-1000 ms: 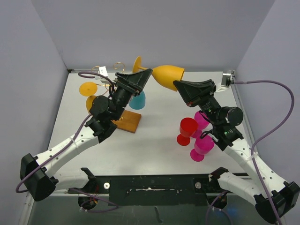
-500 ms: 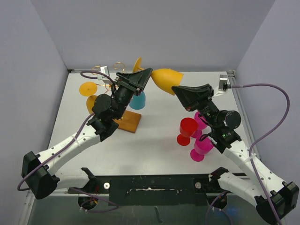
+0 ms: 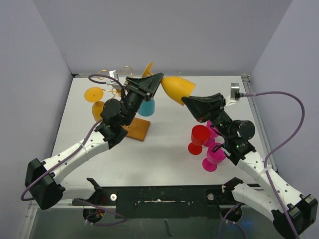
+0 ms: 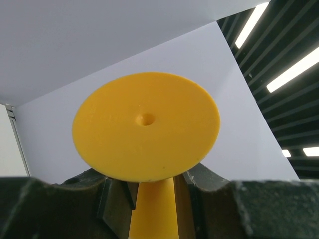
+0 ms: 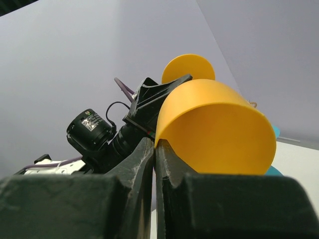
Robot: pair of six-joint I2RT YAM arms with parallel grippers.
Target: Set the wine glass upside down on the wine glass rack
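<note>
An orange wine glass (image 3: 177,88) hangs sideways in the air over the back of the table, its foot (image 3: 147,69) to the left. My left gripper (image 3: 156,80) is closing on its stem (image 4: 153,209) just below the round foot (image 4: 145,127). My right gripper (image 3: 186,101) is shut on the rim of the bowl (image 5: 219,129); in the right wrist view the foot (image 5: 188,67) and the left gripper (image 5: 149,99) show behind it. The gold wire wine glass rack (image 3: 117,74) on its wooden base (image 3: 137,130) stands under my left arm.
On the rack hang another orange glass (image 3: 93,93) and a blue glass (image 3: 146,107). A red glass (image 3: 200,135) and two pink glasses (image 3: 215,155) stand under my right arm. Grey walls close in the back and sides.
My right gripper has moved left and a little nearer with the bowl, tilting the glass. My left gripper has stayed at the stem by the foot.
</note>
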